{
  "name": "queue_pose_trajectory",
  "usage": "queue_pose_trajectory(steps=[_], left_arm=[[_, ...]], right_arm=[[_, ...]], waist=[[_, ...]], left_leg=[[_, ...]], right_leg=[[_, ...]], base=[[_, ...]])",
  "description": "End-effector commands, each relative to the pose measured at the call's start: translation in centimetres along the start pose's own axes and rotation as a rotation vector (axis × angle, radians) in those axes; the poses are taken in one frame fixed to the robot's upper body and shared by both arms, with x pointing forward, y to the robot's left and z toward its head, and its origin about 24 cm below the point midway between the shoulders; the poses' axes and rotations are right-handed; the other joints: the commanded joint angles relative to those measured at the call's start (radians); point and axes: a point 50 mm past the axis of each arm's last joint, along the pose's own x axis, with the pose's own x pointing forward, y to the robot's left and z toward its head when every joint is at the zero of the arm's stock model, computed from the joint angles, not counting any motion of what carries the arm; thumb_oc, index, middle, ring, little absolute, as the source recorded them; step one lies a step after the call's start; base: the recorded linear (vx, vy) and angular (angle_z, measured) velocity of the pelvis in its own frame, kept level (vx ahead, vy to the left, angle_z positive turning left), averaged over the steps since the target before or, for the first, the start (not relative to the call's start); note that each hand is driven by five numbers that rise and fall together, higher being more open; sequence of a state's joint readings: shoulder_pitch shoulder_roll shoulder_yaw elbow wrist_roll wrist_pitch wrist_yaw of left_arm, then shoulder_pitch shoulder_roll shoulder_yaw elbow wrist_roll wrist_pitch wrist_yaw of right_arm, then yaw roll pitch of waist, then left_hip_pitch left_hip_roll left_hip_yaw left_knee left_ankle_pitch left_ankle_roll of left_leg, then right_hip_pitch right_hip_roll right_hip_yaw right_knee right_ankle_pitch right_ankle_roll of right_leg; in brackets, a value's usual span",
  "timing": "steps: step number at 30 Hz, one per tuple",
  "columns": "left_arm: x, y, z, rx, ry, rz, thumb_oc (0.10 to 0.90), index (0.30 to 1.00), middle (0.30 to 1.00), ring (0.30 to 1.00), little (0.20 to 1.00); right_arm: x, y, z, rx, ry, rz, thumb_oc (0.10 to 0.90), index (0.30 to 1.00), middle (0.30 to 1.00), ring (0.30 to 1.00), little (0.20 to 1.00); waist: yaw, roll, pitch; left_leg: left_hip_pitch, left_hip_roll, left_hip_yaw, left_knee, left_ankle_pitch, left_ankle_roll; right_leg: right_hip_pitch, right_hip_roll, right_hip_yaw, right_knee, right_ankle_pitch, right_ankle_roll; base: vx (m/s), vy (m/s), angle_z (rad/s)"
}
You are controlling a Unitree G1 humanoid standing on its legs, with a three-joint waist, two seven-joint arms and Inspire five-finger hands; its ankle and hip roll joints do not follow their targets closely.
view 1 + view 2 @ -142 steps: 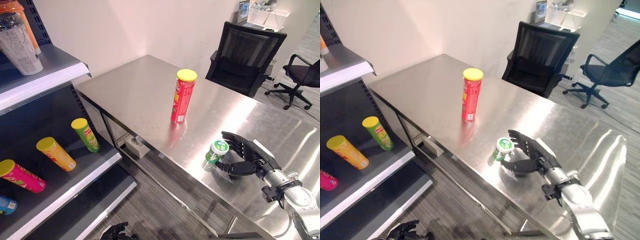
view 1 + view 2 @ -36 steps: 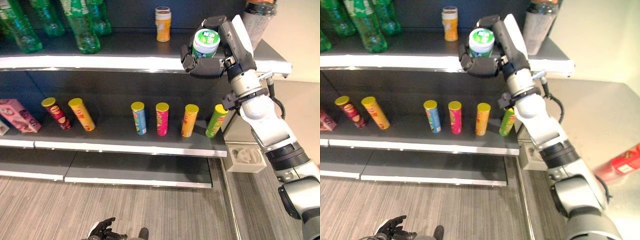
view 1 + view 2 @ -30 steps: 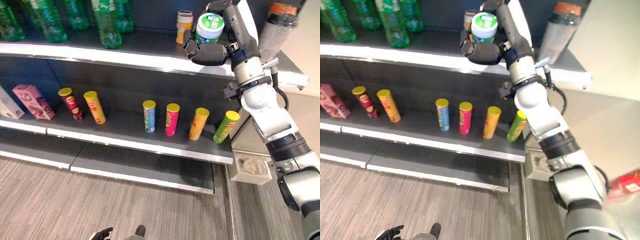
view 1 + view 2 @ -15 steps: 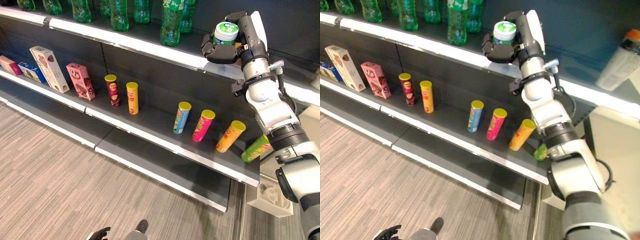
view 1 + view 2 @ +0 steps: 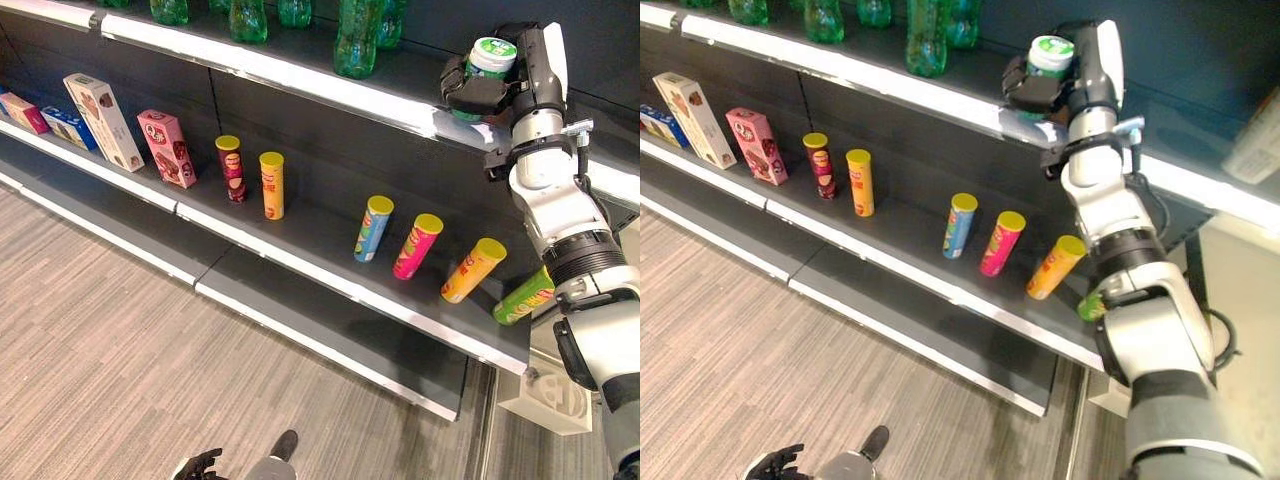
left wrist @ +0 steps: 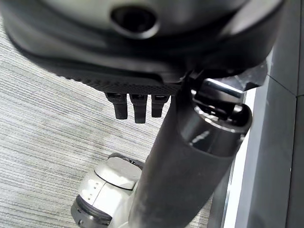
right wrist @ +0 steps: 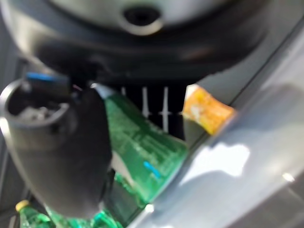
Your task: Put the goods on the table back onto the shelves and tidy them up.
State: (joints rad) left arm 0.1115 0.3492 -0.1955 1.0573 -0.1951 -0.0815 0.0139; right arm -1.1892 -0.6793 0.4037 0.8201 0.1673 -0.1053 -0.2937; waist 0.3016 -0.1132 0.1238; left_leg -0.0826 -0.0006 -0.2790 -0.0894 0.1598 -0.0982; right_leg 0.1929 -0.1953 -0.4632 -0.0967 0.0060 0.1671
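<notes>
Dark metal shelving [image 5: 330, 285], tubes lined along the middle shelf. Right robot hand [image 5: 480, 92] clasps small green-lidded round tub [image 5: 492, 55] over top shelf's right end; not yet set down.

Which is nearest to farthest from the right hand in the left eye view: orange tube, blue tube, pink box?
From the right hand, gripping the green-lidded tub at the top shelf:
1. Orange tube, lower shelf, just below the hand.
2. Blue tube, same shelf, further left.
3. Pink box, far left.
</notes>
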Motion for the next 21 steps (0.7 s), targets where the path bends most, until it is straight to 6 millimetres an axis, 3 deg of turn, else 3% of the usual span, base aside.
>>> queue_pose_trajectory(steps=[1,12,21], left_arm=[[0.1,1.4,0.8,0.08,-0.03,0.033,0.8,0.9,0.9,0.9,0.9],[0.2,1.3,1.0,0.089,-0.04,0.036,0.8,0.9,0.9,0.9,0.9],[0.2,1.2,1.0,0.096,-0.039,0.036,0.8,0.9,0.9,0.9,0.9]], right_arm=[[2.3,-2.3,5.9,0.0,-0.181,-0.104,0.4,0.3,0.3,0.3,0.3],[2.4,-1.9,3.9,-0.047,-0.078,-0.102,0.4,0.3,0.3,0.3,0.3],[2.4,-1.4,3.4,-0.046,-0.044,-0.088,0.4,0.3,0.3,0.3,0.3]], waist=[[-0.001,0.003,-0.058],[-0.014,-0.001,-0.059],[-0.019,-0.002,-0.058]], left_leg=[[0.072,0.021,0.103,0.002,-0.16,0.006],[0.072,0.024,0.111,0.002,-0.164,0.006],[0.072,0.022,0.109,0.002,-0.167,0.007]], right_leg=[[-0.022,-0.04,-0.04,0.017,0.005,0.026],[-0.028,-0.041,-0.032,0.012,0.011,0.029],[-0.031,-0.043,-0.032,0.013,0.016,0.03]], base=[[0.0,0.0,0.0],[0.0,0.0,0.0],[0.0,0.0,0.0]])
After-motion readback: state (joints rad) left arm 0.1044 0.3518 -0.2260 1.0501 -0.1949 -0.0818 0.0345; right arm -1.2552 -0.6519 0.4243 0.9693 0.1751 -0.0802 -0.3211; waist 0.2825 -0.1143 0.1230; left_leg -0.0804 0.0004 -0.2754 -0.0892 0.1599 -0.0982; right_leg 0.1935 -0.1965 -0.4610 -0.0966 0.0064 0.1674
